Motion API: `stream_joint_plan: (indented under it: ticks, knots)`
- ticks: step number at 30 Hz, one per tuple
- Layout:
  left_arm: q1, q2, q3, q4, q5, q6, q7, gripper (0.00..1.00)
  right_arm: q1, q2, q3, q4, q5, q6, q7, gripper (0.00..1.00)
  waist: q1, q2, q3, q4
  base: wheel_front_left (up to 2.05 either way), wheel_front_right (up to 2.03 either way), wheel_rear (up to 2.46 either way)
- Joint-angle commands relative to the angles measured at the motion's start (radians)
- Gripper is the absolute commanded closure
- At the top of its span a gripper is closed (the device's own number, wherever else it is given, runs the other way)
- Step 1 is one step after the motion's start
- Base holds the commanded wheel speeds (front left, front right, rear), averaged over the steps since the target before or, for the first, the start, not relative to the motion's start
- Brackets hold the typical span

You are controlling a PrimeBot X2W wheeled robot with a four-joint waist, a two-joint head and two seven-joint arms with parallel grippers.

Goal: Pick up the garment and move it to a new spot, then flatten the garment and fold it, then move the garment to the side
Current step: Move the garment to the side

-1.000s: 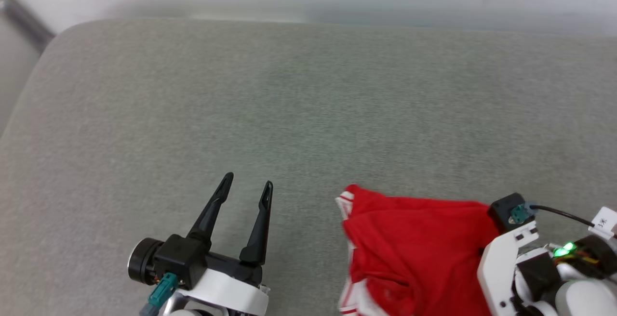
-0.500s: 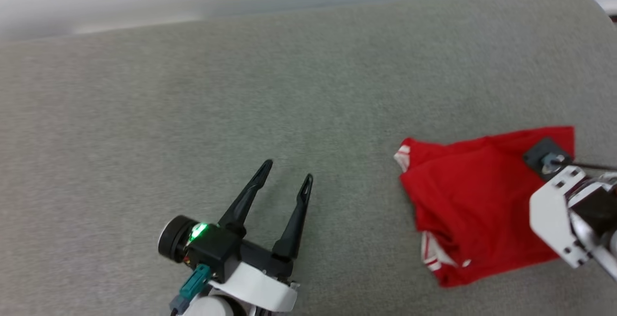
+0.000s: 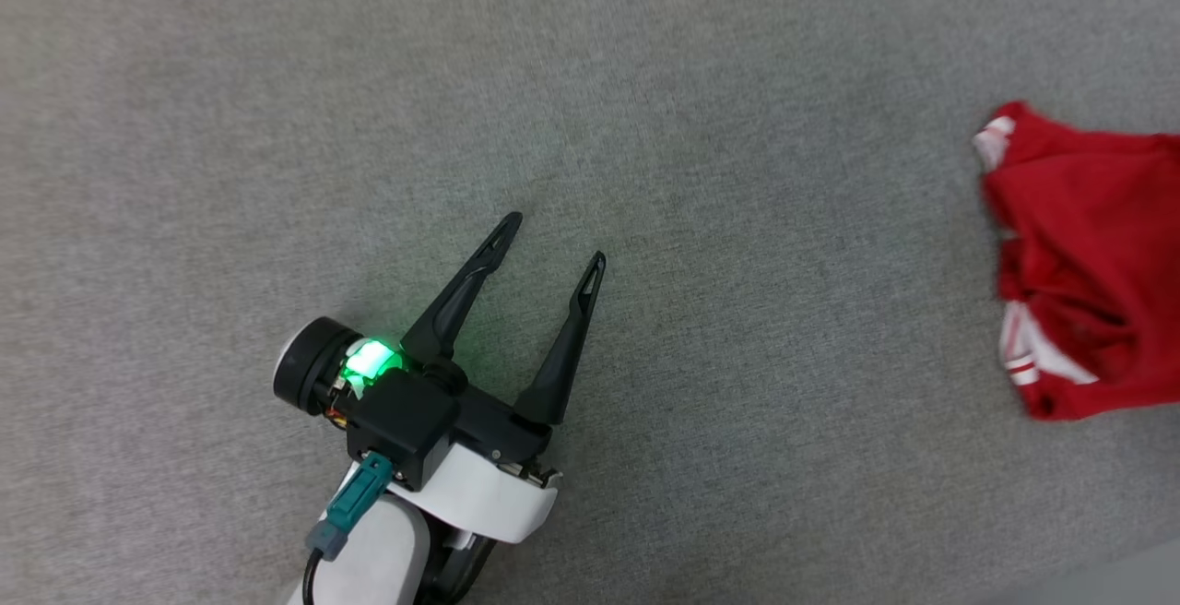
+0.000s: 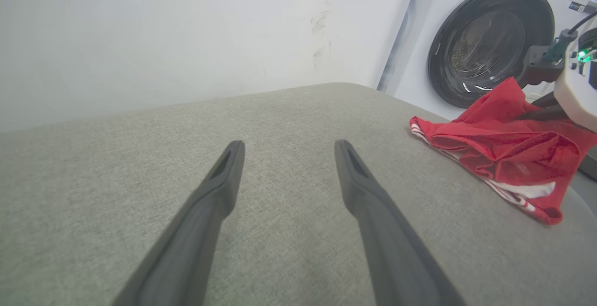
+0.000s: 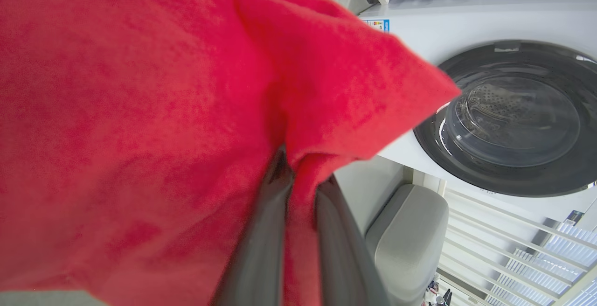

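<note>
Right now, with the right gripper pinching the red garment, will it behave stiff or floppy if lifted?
Probably floppy: the garment peaks at the right gripper and sags in folds onto the grey cushion. Likely light, since a thin pinch raises it. Pulled sideways, it may bunch.

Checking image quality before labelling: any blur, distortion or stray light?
Head view: the garment looks smeared; green lamp glow tints the cushion by the left gripper. Left wrist view: wide-angle stretch, soft fingers. Right wrist view: garment blurred up close, washer door sharper.
</note>
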Motion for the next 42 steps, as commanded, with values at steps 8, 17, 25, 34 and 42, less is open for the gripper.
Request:
stream_joint_plan:
  ticks: [8, 17, 25, 34, 42]
  knots:
    - [-0.046, 0.032, -0.005, -0.022, 0.014, -0.001, -0.002, 0.0, -0.076, -0.021, -0.134, 0.234, -0.082, -0.002, -0.2, 1.0, -0.0002, -0.0001, 0.109, 0.012, 0.0, 0.0, 0.0]
    - [-0.053, 0.039, 0.001, -0.029, 0.018, -0.001, -0.001, 0.0, -0.162, 0.031, -0.254, 0.426, -0.177, -0.002, -0.366, 1.0, -0.0002, -0.0001, 0.144, 0.041, 0.0, 0.0, 0.0]
    - [-0.047, 0.026, 0.011, -0.022, 0.011, -0.001, -0.001, 0.0, -0.196, 0.08, -0.335, 0.48, -0.259, -0.002, -0.409, 0.12, -0.0002, -0.0001, 0.111, 0.056, 0.0, 0.0, 0.0]
    - [-0.001, -0.015, 0.051, 0.006, -0.014, 0.0, -0.002, 0.0, -0.197, 0.144, -0.385, 0.41, -0.255, -0.001, -0.452, 0.0, -0.0002, -0.0001, -0.055, 0.081, 0.0, 0.0, 0.0]
    - [0.081, -0.043, 0.163, 0.035, -0.021, 0.018, -0.002, 0.0, -0.114, 0.221, -0.356, 0.233, -0.117, -0.001, -0.5, 0.0, -0.0002, -0.0001, -0.229, 0.14, 0.0, 0.0, 0.0]
